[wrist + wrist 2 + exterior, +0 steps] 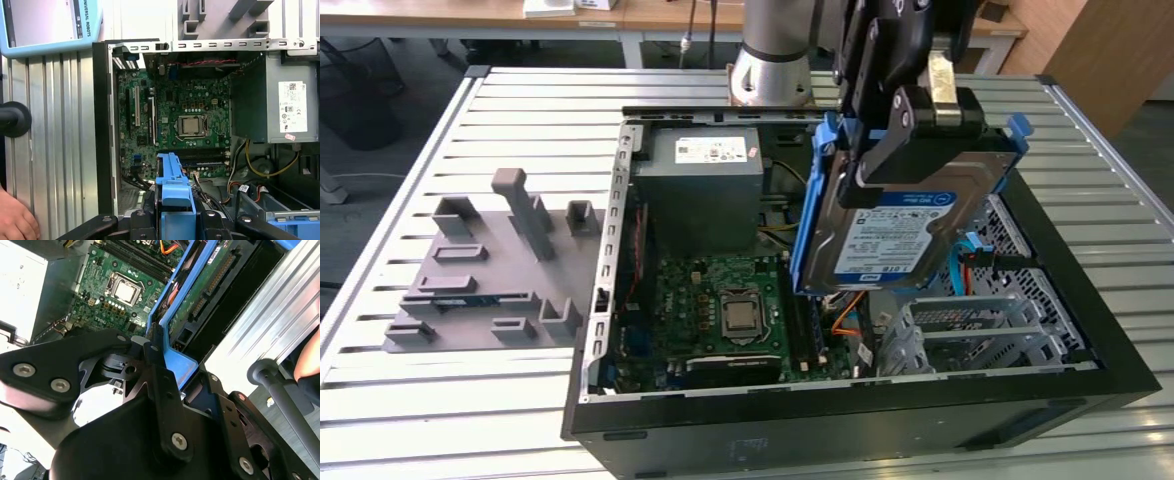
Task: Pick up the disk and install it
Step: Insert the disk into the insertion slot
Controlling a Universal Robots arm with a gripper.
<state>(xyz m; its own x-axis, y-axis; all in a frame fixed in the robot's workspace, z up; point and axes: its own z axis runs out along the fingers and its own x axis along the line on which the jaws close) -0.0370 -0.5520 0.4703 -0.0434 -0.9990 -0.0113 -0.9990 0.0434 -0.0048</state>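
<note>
My tool (pixel 897 160) is clamped on the flat, silver, blue-railed disk (pixel 887 240), tilted over the open black case (pixel 854 420) that holds a green motherboard (pixel 720 310).

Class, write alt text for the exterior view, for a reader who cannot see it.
The claw grips the disk, tilted above the open computer case. Inside lie a grey power supply and green motherboard.

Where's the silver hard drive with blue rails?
Gripped tilted in the black hand, the silver hard drive hangs over the open black computer case, toward the exterior view's right of the grey power-supply box.
</note>
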